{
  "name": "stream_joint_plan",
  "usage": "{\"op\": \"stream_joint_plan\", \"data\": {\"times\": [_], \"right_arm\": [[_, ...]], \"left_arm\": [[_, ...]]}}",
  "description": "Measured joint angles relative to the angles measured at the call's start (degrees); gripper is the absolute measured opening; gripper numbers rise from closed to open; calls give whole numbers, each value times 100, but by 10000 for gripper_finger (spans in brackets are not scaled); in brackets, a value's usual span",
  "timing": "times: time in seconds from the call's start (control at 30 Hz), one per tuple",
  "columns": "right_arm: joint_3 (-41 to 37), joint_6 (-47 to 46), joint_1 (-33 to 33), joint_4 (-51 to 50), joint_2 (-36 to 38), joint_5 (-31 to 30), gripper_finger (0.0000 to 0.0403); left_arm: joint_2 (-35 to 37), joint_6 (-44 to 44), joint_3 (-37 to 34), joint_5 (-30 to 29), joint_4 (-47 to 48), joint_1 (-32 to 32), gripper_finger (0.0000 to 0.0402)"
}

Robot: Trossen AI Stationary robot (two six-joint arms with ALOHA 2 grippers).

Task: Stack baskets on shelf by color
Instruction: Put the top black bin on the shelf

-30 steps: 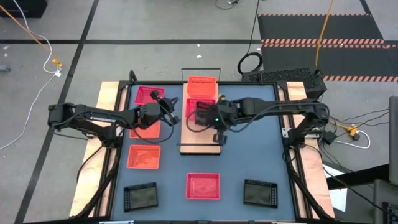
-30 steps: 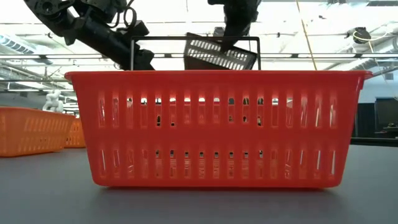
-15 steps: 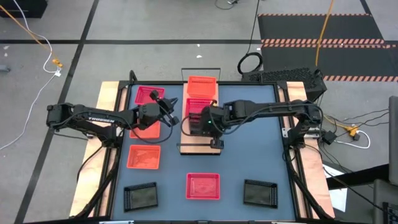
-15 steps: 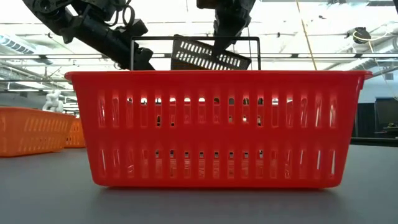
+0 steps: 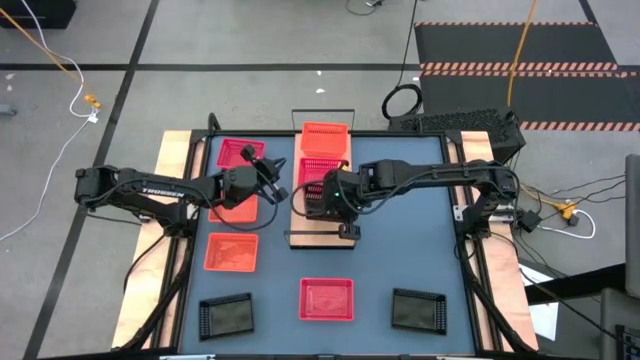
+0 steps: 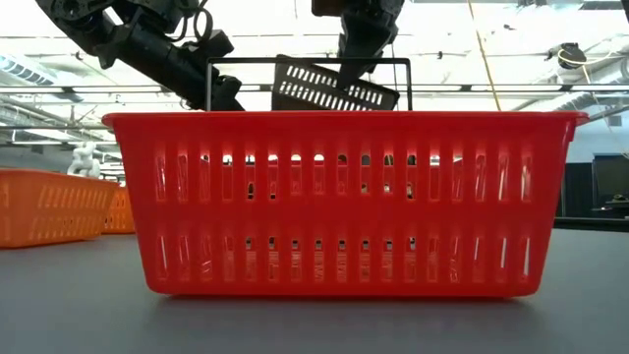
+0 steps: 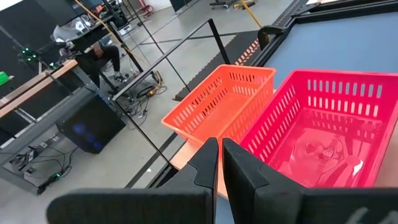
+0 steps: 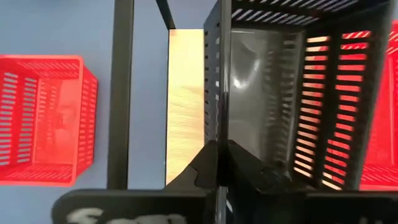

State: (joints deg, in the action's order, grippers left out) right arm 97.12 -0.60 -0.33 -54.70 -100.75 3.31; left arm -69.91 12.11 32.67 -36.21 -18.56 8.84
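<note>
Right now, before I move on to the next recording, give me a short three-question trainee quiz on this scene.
1. True or false: the right gripper holds a black basket above the shelf.
2. How many black baskets sit on the table at its near edge? A) one B) two C) three
3. Fill in: the left gripper has its fingers ____.

Key: 1 true; 2 B, one and another; 3 shut.
</note>
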Motion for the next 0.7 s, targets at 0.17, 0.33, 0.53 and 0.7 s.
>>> {"op": "stream_joint_plan", "data": {"times": [0.17, 0.33, 0.53, 0.7], "right_arm": [[-4, -15, -77, 10, -17, 0, 9], [-305, 6, -77, 235, -196, 379, 9], [-552, -53, -79, 587, -314, 433, 10], [-686, -160, -32, 850, -317, 444, 12]], "left_arm": [[0, -5, 0, 0, 0, 0, 26], [0, -7, 0, 2, 5, 0, 26], [0, -9, 0, 4, 36, -1, 26], [-2, -9, 0, 4, 38, -7, 26]]}}
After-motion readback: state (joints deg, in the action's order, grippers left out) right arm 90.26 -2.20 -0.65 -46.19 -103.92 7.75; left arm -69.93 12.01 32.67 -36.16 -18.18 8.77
